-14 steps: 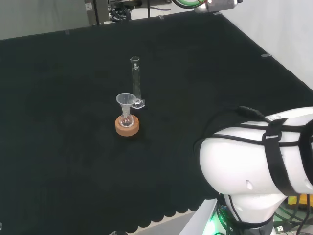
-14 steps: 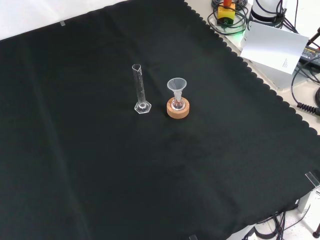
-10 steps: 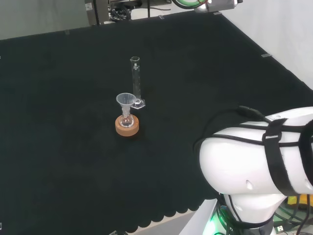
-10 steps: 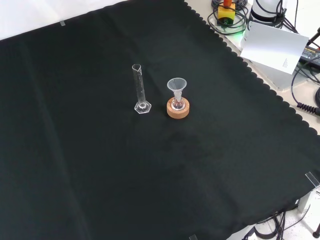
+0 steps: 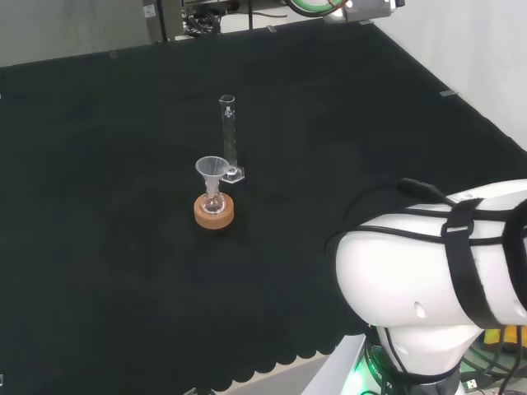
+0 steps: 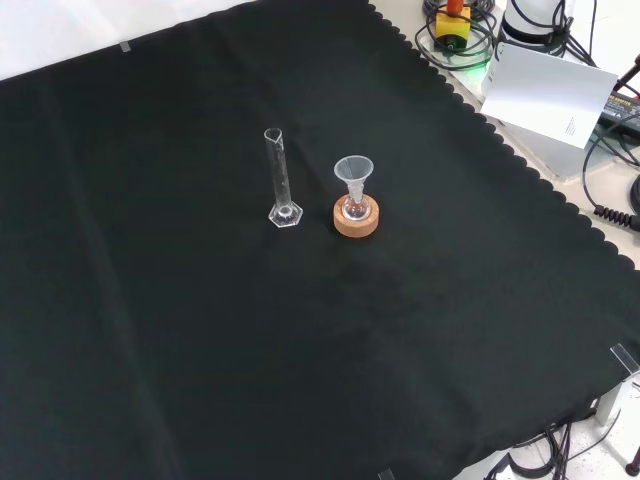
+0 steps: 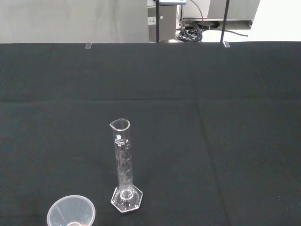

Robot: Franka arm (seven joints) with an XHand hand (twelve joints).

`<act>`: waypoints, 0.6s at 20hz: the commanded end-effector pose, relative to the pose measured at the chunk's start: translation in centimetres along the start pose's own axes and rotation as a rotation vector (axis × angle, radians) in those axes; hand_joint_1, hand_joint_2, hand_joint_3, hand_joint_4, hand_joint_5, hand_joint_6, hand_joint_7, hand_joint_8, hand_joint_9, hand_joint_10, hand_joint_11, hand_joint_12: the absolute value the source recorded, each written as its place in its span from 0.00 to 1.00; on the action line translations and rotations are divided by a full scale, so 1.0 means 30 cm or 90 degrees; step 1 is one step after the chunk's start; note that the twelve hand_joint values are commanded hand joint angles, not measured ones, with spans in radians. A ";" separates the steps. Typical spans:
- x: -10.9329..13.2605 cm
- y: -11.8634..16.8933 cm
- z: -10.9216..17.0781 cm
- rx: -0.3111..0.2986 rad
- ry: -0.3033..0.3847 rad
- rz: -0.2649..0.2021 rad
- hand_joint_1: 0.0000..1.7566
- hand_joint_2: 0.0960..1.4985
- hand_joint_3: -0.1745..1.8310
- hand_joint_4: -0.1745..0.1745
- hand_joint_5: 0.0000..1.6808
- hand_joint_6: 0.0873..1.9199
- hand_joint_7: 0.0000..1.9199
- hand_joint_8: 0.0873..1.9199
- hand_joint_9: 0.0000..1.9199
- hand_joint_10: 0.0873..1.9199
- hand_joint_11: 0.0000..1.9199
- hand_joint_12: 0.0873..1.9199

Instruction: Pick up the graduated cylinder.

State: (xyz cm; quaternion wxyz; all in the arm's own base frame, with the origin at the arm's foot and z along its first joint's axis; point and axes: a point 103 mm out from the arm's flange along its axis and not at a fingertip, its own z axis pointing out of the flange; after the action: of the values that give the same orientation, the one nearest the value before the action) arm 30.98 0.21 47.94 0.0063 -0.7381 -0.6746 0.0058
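A clear glass graduated cylinder (image 5: 228, 132) stands upright on its hexagonal foot near the middle of the black cloth; it also stands in the front view (image 6: 280, 180) and close in the wrist view (image 7: 124, 165). Nothing touches it. Just beside it a small flask with a clear funnel (image 5: 212, 171) in its neck sits on a cork ring (image 5: 214, 211). In the front view the funnel (image 6: 353, 172) and cork ring (image 6: 356, 219) are to the cylinder's right. The funnel's rim (image 7: 71, 216) shows in the wrist view.
The arm's big white link (image 5: 436, 271) stands at the lower right of the head view. The cloth's scalloped edge (image 6: 520, 165) runs down the right of the front view, with a white box (image 6: 550, 90) and cables beyond it.
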 end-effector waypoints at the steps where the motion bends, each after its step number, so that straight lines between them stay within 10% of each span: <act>1: -0.034 0.052 0.038 0.003 0.024 0.020 0.09 0.79 0.27 0.46 0.09 0.00 0.00 0.18 0.06 0.34 0.01 0.73; 12: -0.140 0.306 0.326 0.003 0.084 0.001 0.11 0.79 0.25 0.45 0.10 0.00 0.00 0.20 0.07 0.34 0.01 0.73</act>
State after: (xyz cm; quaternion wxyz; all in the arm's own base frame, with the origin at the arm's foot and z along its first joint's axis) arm 35.35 -1.98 43.69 0.0284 -0.7501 -0.6605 -0.0170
